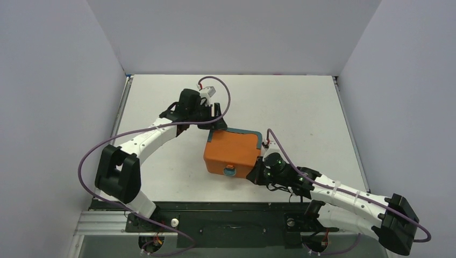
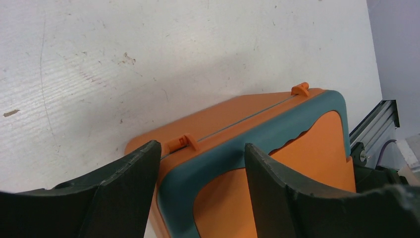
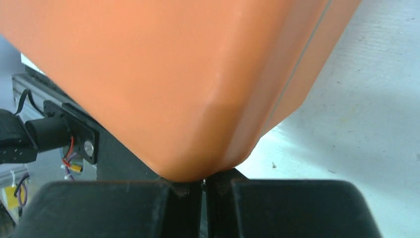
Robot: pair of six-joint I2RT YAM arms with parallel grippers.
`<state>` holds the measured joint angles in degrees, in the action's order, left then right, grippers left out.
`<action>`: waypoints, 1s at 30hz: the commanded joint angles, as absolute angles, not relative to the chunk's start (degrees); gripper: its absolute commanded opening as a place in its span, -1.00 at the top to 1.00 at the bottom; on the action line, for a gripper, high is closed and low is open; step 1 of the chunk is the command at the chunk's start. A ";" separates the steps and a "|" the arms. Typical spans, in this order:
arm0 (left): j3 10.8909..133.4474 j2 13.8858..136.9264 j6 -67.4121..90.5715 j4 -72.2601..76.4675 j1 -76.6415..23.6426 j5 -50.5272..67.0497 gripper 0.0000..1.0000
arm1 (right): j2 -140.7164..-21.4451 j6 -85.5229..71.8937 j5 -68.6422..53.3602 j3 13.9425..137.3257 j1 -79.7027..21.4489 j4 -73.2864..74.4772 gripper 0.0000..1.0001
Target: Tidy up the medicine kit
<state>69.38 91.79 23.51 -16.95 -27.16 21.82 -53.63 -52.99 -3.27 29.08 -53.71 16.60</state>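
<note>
Straddling the teal-trimmed hinged edge of the smooth orange plastic medicine kit (image 1: 232,152), the left pincer (image 2: 200,163) stands apart. The right pincer (image 3: 203,198), fingers together, touches the kit's rounded corner just ahead of it on the scuffed white bench (image 1: 306,107).

You see the medicine kit (image 1: 232,152) in plain orange, with a teal band (image 2: 277,134) on its lid and a teal latch (image 1: 230,171) facing the bench's near edge. The table (image 1: 301,107) is white with faint grey scuffs. The left arm (image 1: 148,137) and right arm (image 1: 344,193) are white with black joints, and their cables (image 1: 229,100) are purple.
</note>
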 commanded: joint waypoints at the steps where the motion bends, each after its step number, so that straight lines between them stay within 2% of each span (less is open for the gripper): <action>1: 66.72 88.58 23.30 -15.65 -26.81 23.95 -0.19 | -54.50 -54.50 3.65 30.68 -52.30 13.79 1.00; 7: 63.47 85.45 23.03 -16.12 -26.81 24.12 -0.18 | -56.03 -51.99 2.15 31.68 -47.04 13.78 1.00; 12: 60.48 82.66 23.29 -16.30 -26.81 24.32 -0.18 | -58.99 -45.58 -4.60 34.17 -40.94 14.07 1.00; 22: 52.72 73.79 24.83 -16.74 -26.99 23.70 -0.17 | -67.97 -37.35 -10.52 39.54 -36.62 13.68 1.00; 30: 48.55 61.98 25.29 -21.87 -26.98 21.00 -0.17 | -71.86 -32.73 -14.35 42.41 -36.06 12.80 1.00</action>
<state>49.19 68.34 24.62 -19.09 -26.55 21.02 -71.09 -36.12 -11.49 38.72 -36.38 16.51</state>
